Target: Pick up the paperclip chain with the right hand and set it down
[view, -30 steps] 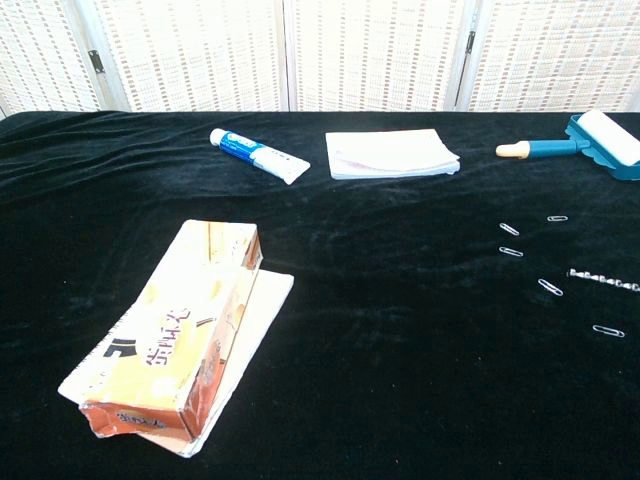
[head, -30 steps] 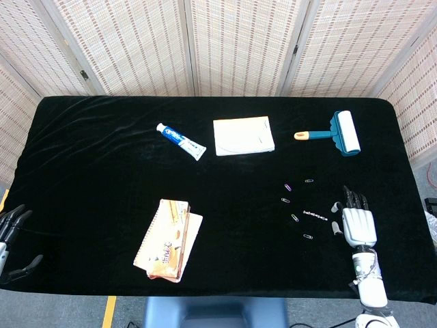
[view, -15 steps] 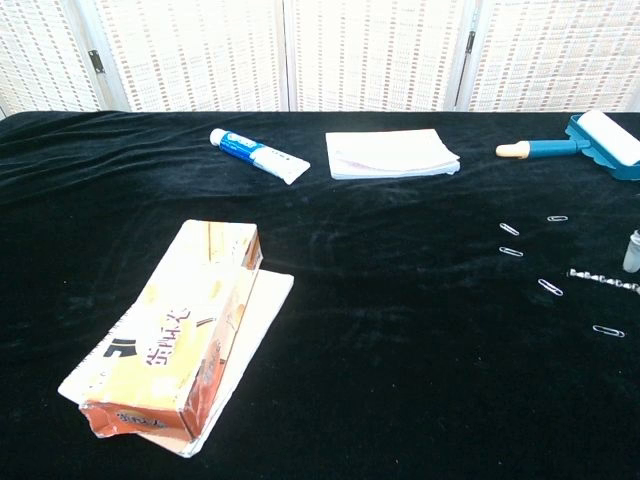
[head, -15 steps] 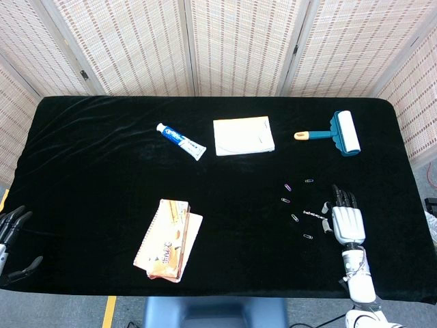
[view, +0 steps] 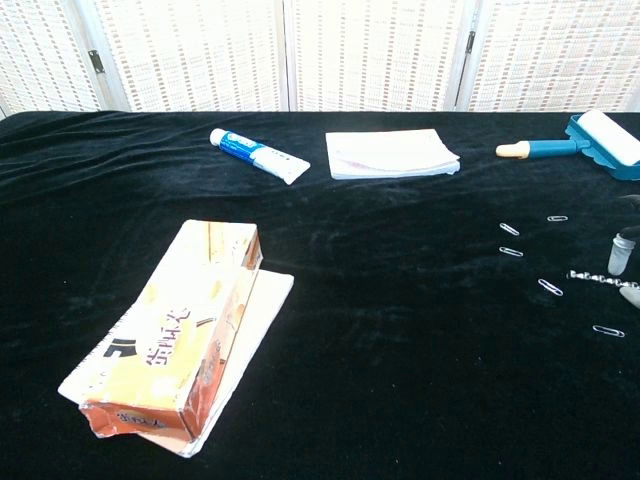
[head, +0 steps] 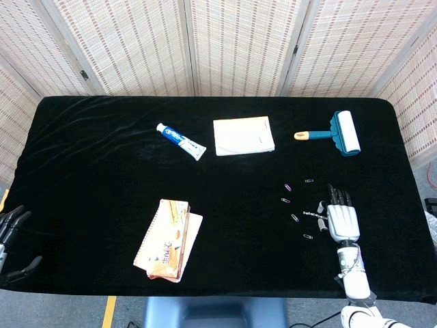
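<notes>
Right hand (head: 339, 220) hovers spread, holding nothing, just beside the paperclip chain (head: 313, 214). Loose paperclips (head: 295, 217) lie near; fingers could snag one, or the thin chain slips.

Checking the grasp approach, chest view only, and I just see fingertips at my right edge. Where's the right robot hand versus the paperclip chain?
Observer: Head view shows the right robot hand palm down, just right of the paperclip chain, fingers extended and apart.
Operator: Holding it?
Observer: No. The chain lies flat on the black cloth. I cannot tell whether the thumb touches its end.
Operator: Other arm?
Observer: The left robot hand is over the table's left edge, fingers apart, holding nothing.
</notes>
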